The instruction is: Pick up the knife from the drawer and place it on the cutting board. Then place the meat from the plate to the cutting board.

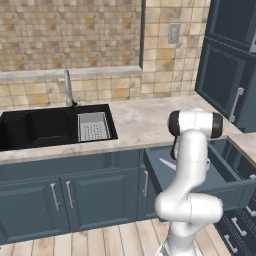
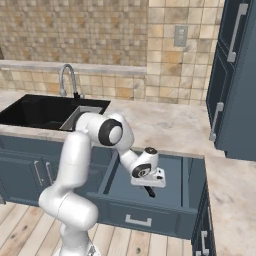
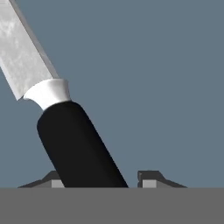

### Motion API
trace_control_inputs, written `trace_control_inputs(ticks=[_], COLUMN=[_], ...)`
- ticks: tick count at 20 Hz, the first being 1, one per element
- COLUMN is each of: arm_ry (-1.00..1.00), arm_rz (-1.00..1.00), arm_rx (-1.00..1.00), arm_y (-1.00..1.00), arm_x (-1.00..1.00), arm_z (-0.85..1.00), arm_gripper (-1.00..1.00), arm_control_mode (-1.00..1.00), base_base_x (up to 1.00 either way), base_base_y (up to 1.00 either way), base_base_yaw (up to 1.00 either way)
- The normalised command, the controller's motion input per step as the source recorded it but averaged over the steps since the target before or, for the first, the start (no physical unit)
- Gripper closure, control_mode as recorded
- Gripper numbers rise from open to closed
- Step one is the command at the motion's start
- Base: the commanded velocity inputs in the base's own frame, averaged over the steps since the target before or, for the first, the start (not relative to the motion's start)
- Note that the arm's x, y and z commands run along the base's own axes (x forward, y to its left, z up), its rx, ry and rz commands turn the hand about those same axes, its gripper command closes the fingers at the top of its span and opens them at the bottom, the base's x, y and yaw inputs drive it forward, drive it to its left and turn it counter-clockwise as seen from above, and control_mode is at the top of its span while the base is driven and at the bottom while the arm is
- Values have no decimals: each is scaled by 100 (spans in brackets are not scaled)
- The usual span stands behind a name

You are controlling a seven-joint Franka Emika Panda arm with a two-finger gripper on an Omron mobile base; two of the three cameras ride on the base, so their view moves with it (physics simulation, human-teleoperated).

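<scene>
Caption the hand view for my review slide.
Tool straddling the knife handle above the drawer floor.

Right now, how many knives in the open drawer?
1. The knife lies on the floor of the drawer, its black handle between the jaws of the gripper. The arm hides part of the drawer, so another could be hidden.

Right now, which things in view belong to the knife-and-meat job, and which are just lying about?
Job:
- slim knife with silver blade and black handle, lying in the drawer between the jaws
- open shallow blue-grey drawer
- gripper, down in the drawer

Lying about:
- black sink
- perforated grey strainer tray
- curved silver faucet
</scene>
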Motion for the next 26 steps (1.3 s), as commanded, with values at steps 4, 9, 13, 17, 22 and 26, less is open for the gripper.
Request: trace_control_inputs(ticks=[4,9,13,17,22,26], arm_ry=[0,0,0,0,1,2], arm_rz=[0,0,0,0,2,8], arm_rx=[0,0,0,0,0,0], arm_y=[-1,0,0,-1,-4,-5], arm_x=[-47,-30,-15,-13,-18,-18], arm_z=[12,29,56,59,41,29], arm_gripper=[100,100,100,100,100,100], arm_control_mode=[-100,-100,-100,-100,-100,-100], base_base_x=[0,0,0,0,0,0], base_base_y=[0,0,0,0,0,0], base_base_yaw=[0,0,0,0,0,0])
